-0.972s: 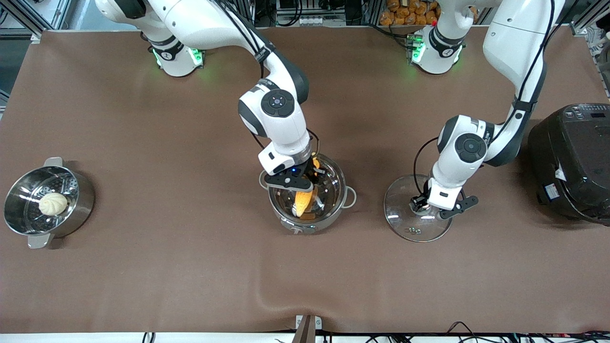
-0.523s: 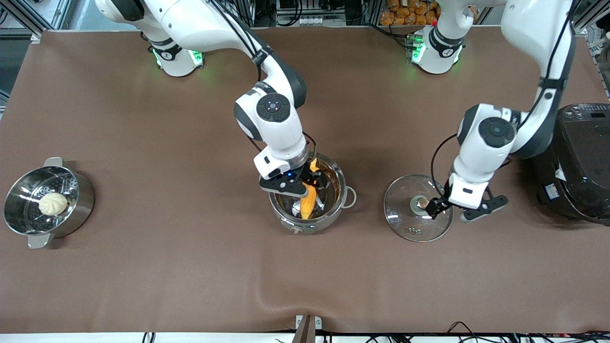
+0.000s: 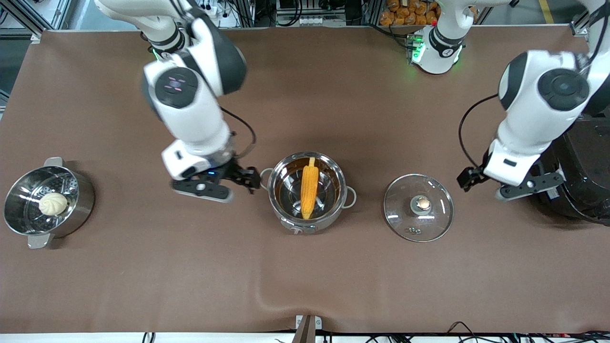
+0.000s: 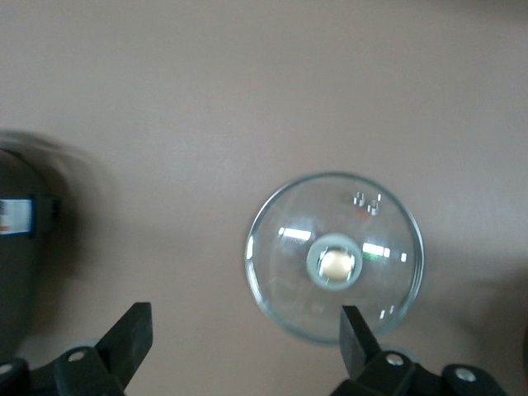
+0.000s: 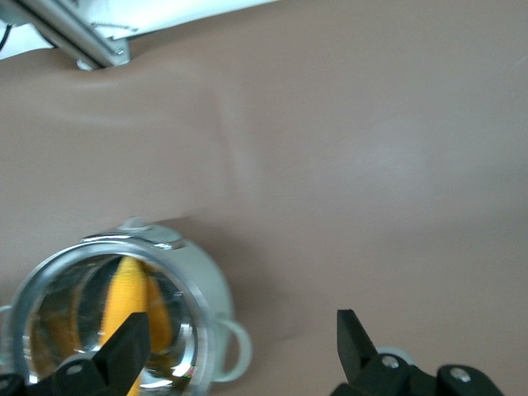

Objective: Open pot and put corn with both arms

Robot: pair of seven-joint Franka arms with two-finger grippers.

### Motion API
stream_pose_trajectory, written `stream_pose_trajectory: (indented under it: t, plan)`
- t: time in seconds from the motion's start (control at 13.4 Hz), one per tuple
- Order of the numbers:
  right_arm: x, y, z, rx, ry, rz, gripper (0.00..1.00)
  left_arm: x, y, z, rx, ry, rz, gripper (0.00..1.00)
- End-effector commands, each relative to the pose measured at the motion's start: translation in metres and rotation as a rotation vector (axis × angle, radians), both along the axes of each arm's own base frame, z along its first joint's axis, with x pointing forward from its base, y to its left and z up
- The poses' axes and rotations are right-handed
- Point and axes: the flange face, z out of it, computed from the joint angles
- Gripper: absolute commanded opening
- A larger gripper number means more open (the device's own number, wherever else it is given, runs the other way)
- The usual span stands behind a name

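Observation:
The steel pot (image 3: 290, 219) stands open in the middle of the table, with the corn (image 3: 309, 189) lying inside it. The pot (image 5: 202, 285) and corn (image 5: 128, 301) also show in the right wrist view. The glass lid (image 3: 436, 219) lies flat on the cloth beside the pot, toward the left arm's end; its copper knob (image 3: 422, 204) faces up. It also shows in the left wrist view (image 4: 289, 272). My right gripper (image 3: 228, 185) is open and empty, over the cloth beside the pot. My left gripper (image 3: 488, 186) is open and empty, between the lid and the black cooker.
A steel steamer pot (image 3: 83, 202) with a white bun (image 3: 53, 204) in it stands at the right arm's end. A big black cooker (image 3: 584, 190) stands at the left arm's end, close to my left gripper. It also shows in the left wrist view (image 4: 16, 247).
My right gripper let go of the corn, which now lies in the pot, and rose away toward the right arm's end. My left gripper moved off the lid toward the black cooker.

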Motion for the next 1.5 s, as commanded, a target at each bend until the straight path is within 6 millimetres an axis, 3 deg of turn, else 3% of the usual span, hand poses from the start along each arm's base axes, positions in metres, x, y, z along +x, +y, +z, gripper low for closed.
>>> stream_pose_trajectory:
  t: [0.0,0.15,0.3,0.45,0.67,0.82,1.2,1.42]
  plan:
    - [-0.002,-0.076,0.040,-0.045,0.031,0.068,1.00,-0.023,0.023,0.050,-0.005,0.018,-0.099,1.00]
    - [-0.001,-0.155,0.064,-0.071,0.079,0.092,1.00,-0.036,0.034,0.089,-0.061,0.050,-0.144,1.00]
    - [-0.009,-0.220,0.091,-0.085,0.105,0.140,1.00,-0.048,0.042,0.120,-0.057,0.128,-0.168,1.00]
    - [-0.021,-0.276,0.113,-0.093,0.114,0.195,1.00,-0.059,0.038,0.146,-0.090,0.147,-0.205,1.00]
    - [-0.034,-0.340,0.118,-0.080,0.148,0.190,1.00,-0.074,0.036,0.164,-0.093,0.174,-0.301,1.00]
    - [-0.047,-0.355,0.118,-0.064,0.118,0.163,1.00,-0.079,0.032,0.169,-0.085,0.176,-0.376,1.00]
    - [-0.080,-0.374,0.123,-0.006,0.123,0.120,1.00,-0.080,0.037,0.171,-0.096,0.168,-0.336,1.00]
    - [-0.098,-0.371,0.131,0.009,0.122,0.119,1.00,-0.080,0.032,0.171,-0.096,0.168,-0.331,1.00]
